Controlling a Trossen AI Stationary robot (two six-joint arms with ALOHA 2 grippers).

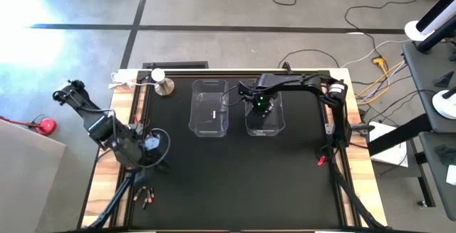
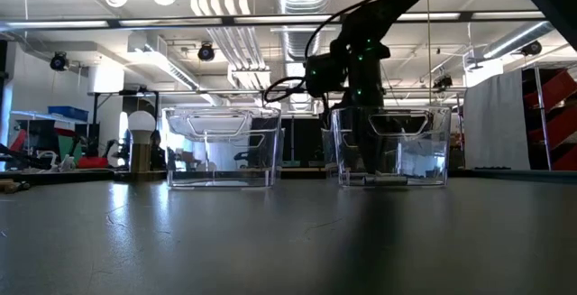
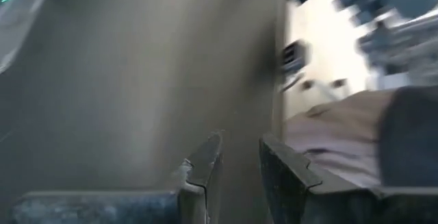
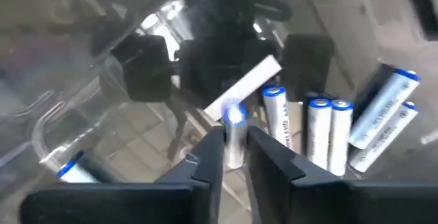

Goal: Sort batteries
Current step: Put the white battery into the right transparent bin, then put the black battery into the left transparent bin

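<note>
Since my right pincer (image 4: 235, 154) clamps a white battery (image 4: 235, 136) midbody over the 1 o'clock bin (image 1: 249, 122), it's light, rigid, slick; left pincer (image 3: 239, 161) slightly apart, empty

Bulb (image 1: 158, 75) on stand at tabletop (image 1: 235, 183) back-left corner; red bit (image 1: 321, 160) by right edge; cables (image 1: 370, 55) on floor.

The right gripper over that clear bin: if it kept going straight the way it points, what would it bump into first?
Probably the white batteries on the floor of the right clear bin. The right gripper points down into it with one white battery between its fingers; depth is hard to judge.
</note>
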